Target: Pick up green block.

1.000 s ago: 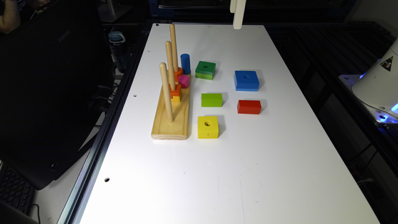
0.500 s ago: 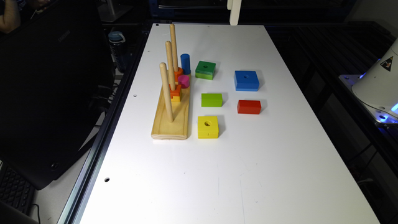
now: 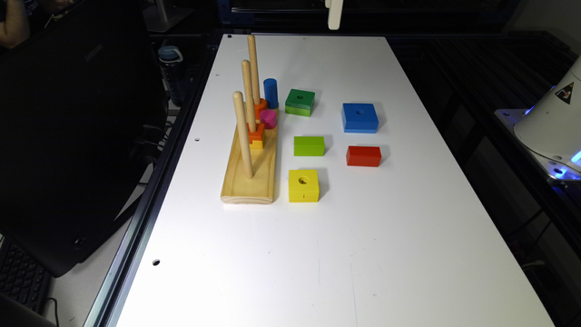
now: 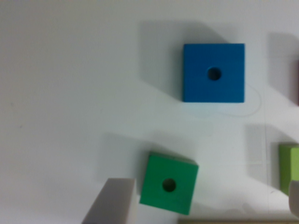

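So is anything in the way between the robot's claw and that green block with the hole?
Nothing visible. The gripper hangs high above the table's far end, and the green block sits uncovered, with the blue cylinder beside it.

The white table is bright against dim surroundings; blocks cast soft shadows. The wrist view looks slightly blurred, perhaps defocused.

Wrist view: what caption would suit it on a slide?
Looking down on the green block and blue block, both with centre holes, on the white table.
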`<state>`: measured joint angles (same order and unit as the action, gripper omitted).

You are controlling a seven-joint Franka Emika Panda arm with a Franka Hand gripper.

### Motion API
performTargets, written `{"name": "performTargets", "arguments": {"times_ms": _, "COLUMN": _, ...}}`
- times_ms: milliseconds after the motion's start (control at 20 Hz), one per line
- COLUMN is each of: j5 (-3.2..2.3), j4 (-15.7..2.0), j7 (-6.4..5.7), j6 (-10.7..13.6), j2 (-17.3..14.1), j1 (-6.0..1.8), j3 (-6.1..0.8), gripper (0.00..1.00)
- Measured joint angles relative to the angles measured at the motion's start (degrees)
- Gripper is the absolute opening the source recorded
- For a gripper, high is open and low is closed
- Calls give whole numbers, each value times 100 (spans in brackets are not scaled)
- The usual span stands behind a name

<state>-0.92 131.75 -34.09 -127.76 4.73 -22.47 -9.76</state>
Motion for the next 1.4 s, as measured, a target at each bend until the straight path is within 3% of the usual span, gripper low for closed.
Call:
{"name": "performTargets", "arguments": {"times_ms": 150, "j5": -27, "j4": -160, "j7": 69, "j6": 0, "j2": -183, "j1": -92, "j3": -1, "gripper": 100}}
{"name": "performTargets", "arguments": {"times_ms": 700, "j5": -46, "j4": -181, "j7": 69, "j6": -7, "j2": -273, "j1": -95, "j3": -10, "gripper": 100}}
{"name": "performTargets", "arguments": {"times_ms": 950, "j5": -82, "j4": -169, "j7": 69, "j6": -252, "j2": -565, "j1": -104, "j3": -9, "gripper": 100}}
{"name": "performTargets", "arguments": {"times_ms": 1400, "j5": -89, "j4": -142, "j7": 69, "j6": -337, "j2": -675, "j1": -110, "j3": -10, "gripper": 100}}
